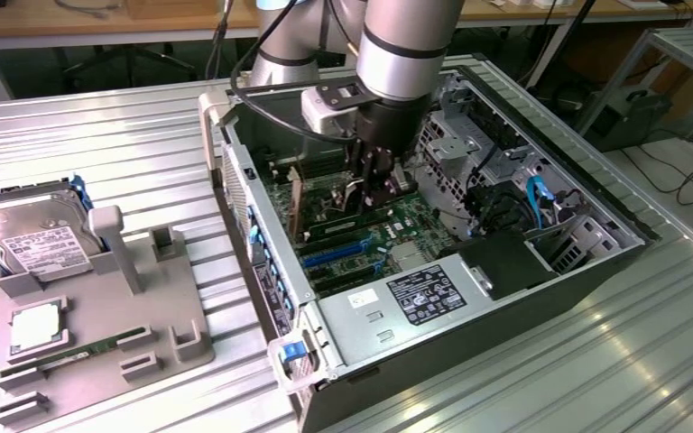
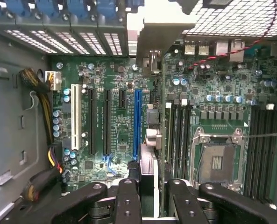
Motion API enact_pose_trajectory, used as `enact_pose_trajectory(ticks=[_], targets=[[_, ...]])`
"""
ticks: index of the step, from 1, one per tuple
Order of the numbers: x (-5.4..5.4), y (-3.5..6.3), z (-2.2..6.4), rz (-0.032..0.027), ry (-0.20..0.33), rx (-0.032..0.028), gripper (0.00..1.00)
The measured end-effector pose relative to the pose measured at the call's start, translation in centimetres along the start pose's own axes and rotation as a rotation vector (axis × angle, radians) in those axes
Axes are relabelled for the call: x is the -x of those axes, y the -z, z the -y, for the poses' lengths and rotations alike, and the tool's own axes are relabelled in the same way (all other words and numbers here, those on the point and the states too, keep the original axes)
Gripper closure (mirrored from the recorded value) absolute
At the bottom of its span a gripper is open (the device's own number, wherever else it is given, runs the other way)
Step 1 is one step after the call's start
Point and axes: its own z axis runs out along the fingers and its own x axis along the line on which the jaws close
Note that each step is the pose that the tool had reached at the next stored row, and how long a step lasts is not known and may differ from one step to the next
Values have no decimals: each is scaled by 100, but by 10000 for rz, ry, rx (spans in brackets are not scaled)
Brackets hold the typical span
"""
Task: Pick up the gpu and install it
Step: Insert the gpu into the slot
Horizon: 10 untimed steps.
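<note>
My gripper reaches down inside the open computer case, over the motherboard. In the wrist view the gripper is shut on the gpu. I see the card edge-on, running from the black fingers to its pale metal bracket at the case's rear wall. The card hangs just above the board, right beside the long blue slot and between it and the memory slots. I cannot tell whether its lower edge touches a slot.
Outside the case, at the exterior view's left, a grey holder carries a silver hard drive, a square chip and a green memory stick. Inside are the power supply, the bare processor socket and cable bundles.
</note>
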Motion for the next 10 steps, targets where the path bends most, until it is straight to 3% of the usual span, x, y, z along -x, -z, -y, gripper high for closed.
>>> enact_pose_trajectory(ticks=[2,6,10], targets=[[0,-13,-5,-2,1,-9,72],[0,-57,-24,-7,-81,-85,72],[-1,-130,-26,-17,-488,-92,72]])
